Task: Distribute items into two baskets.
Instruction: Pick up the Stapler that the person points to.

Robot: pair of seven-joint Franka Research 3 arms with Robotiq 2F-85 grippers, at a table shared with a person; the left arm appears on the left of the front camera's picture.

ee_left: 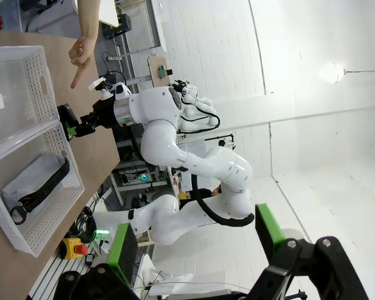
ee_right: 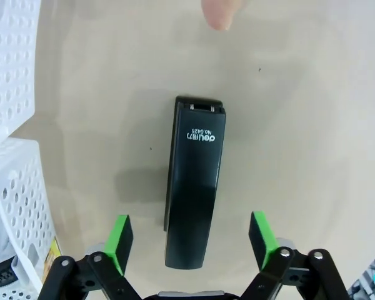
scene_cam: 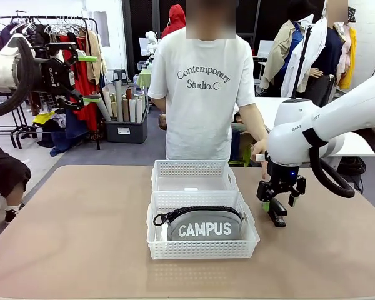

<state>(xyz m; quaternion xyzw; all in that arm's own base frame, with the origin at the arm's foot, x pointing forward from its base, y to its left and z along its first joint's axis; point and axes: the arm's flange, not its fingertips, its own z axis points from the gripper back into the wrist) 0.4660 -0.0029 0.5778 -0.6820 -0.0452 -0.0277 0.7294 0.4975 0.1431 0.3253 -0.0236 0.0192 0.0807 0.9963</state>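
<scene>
The grey CAMPUS pouch point(scene_cam: 203, 226) lies in the near white basket point(scene_cam: 203, 249). Behind it and touching it is the far basket point(scene_cam: 194, 167), with nothing in it but a small white label. A black stapler point(scene_cam: 276, 217) lies flat on the table to the right of the baskets. My right gripper point(scene_cam: 279, 199) hangs just above it. In the right wrist view the stapler point(ee_right: 194, 181) runs lengthwise between the green pads of that gripper point(ee_right: 190, 240), which is open and clear of its sides. My left gripper point(scene_cam: 89, 78) is raised high at the left, open and holding nothing.
A person stands at the far edge of the table. One hand point(ee_left: 81, 53) points a finger down towards the stapler, and the fingertip point(ee_right: 222, 12) shows just beyond it. The brown tabletop point(scene_cam: 81, 231) is bare to the left and in front of the baskets.
</scene>
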